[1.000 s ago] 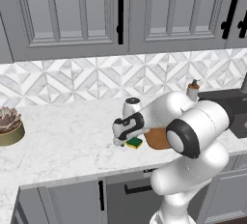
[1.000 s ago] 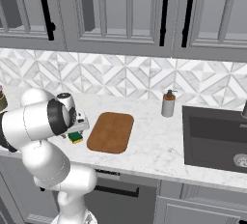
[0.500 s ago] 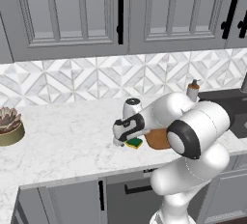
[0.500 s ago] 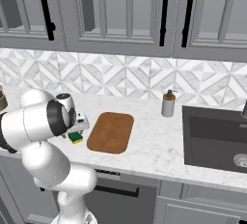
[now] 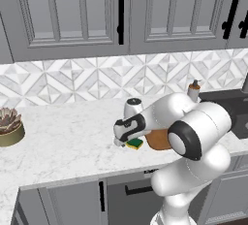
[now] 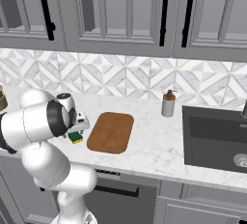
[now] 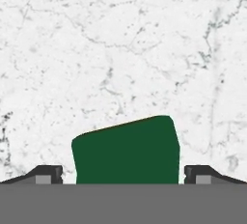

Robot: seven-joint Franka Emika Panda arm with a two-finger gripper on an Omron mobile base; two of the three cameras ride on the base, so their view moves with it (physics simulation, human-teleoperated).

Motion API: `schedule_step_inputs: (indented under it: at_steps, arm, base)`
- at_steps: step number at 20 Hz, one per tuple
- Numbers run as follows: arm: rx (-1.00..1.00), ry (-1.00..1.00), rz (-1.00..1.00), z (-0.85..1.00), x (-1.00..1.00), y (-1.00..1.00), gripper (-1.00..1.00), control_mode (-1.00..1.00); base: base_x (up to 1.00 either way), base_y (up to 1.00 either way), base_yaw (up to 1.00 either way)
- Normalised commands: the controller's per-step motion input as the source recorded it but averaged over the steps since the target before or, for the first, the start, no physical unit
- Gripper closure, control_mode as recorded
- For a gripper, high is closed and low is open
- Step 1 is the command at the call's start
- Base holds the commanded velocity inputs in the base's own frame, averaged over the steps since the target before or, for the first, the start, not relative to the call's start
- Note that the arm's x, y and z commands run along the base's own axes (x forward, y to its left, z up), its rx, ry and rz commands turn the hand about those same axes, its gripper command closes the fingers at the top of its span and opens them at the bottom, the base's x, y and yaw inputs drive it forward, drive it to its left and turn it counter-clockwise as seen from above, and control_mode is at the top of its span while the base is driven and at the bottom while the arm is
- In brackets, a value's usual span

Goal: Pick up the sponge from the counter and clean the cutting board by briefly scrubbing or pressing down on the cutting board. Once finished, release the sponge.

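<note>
The two-finger gripper [image 7: 123,177] stands wide, its dark fingertips [image 7: 46,174] on either side of the small rectangular sponge [image 7: 126,151], dark green on top over a yellow body, and holds nothing. The sponge lies flat on the white marble-look counter [image 7: 96,49], near the front edge. Just to its right lies the flat reddish-brown wooden cutting board [image 6: 111,132], apart from it as far as can be told.

To do this step well, I would keep the gripper centred over the sponge, lower until the tips bracket the yellow body, then close evenly so it does not skid or twist.
</note>
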Motion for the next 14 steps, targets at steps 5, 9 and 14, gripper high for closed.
schedule_step_inputs:
  at_steps: [5,9,14]
  arm:
    - [0.0,0.0,0.0,0.0,0.0,-0.02,1.0,-1.0]
    - [0.0,0.0,0.0,0.0,0.0,0.0,1.0,-1.0]
    - [-0.01,-0.01,0.0,0.05,0.0,0.0,1.0,-1.0]
  base:
    - [0.0,0.0,0.0]
    - [0.0,0.0,0.0]
    - [0.0,0.0,0.0]
